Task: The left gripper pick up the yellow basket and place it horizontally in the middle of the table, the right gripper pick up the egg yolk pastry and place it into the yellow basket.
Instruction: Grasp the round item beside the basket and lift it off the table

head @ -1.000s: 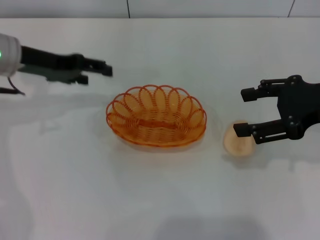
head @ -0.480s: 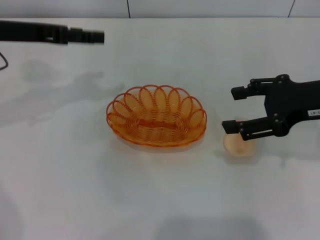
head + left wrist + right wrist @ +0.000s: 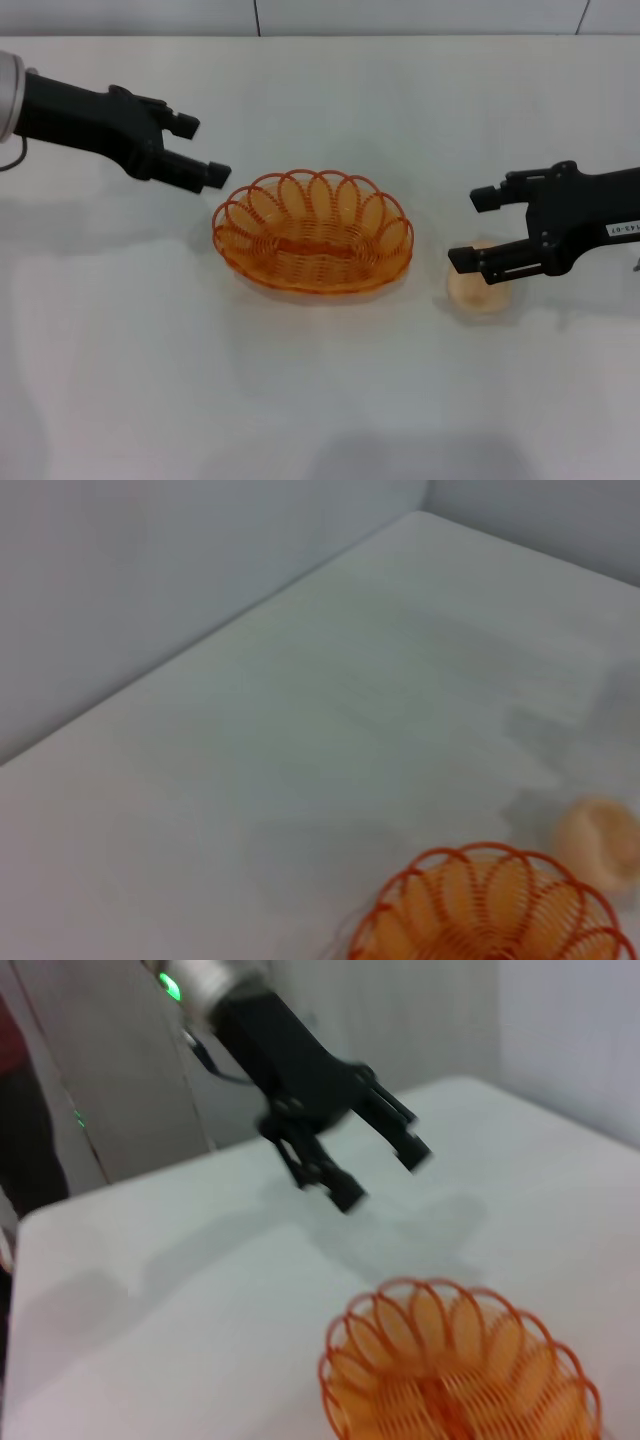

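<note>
From the head camera, the nearest thing I have is the egg yolk pastry (image 3: 478, 291), sitting on the white table (image 3: 320, 400) to the right of centre. It is a small rounded beige bun, too round for me to call a long axis. My right gripper (image 3: 472, 229) is over it with its jaws spread wide and nothing between them: the nearer finger (image 3: 480, 259) crosses the pastry's far edge in this view, while the farther finger (image 3: 492, 197) is well beyond it. I cannot tell whether the near finger touches the pastry. The fingers point toward the robot's left, at the basket.

Just left of the pastry, and apart from it, the yellow basket (image 3: 312, 245) rests upright on the table about mid-width. Its long axis runs left to right across my view, with the scalloped rim up and the woven bottom flat on the surface. Nothing lies inside it.

Farther back and to the left, my left gripper (image 3: 202, 150) hangs above the table just off the basket's far-left rim, clear of it. Its jaws are parted and hold nothing, pointing right and slightly toward me.

The right wrist camera shows that left claw (image 3: 385, 1172) spread beyond the basket (image 3: 460, 1375). The left wrist camera catches the basket rim (image 3: 490, 905) with the pastry (image 3: 597, 842) just beyond it.
</note>
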Action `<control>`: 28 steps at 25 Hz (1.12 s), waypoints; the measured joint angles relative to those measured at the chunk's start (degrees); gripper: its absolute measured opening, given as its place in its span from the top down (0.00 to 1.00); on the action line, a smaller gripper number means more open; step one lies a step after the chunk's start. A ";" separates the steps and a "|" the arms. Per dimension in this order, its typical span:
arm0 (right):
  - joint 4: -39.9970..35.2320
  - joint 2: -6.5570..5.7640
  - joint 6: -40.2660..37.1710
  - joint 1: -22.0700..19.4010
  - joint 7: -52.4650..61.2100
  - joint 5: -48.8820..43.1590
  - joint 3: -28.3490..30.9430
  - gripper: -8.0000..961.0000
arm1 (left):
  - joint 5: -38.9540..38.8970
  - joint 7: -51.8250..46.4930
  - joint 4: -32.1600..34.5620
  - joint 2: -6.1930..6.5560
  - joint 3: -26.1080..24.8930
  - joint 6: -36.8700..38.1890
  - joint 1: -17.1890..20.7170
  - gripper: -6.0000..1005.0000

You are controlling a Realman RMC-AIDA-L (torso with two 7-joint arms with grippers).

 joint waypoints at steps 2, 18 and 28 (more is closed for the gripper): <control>-0.12 0.00 0.14 0.33 1.48 -1.64 -0.09 0.15 | -0.01 0.99 0.59 -0.17 0.11 1.16 0.03 0.13; 3.87 0.09 8.44 4.20 4.04 -10.26 -6.20 0.18 | -0.55 3.74 4.07 -3.10 0.23 3.06 3.29 0.13; 6.29 0.09 10.00 4.46 3.96 -11.78 -6.68 0.21 | -0.94 4.95 3.96 -3.14 0.03 3.15 5.18 0.13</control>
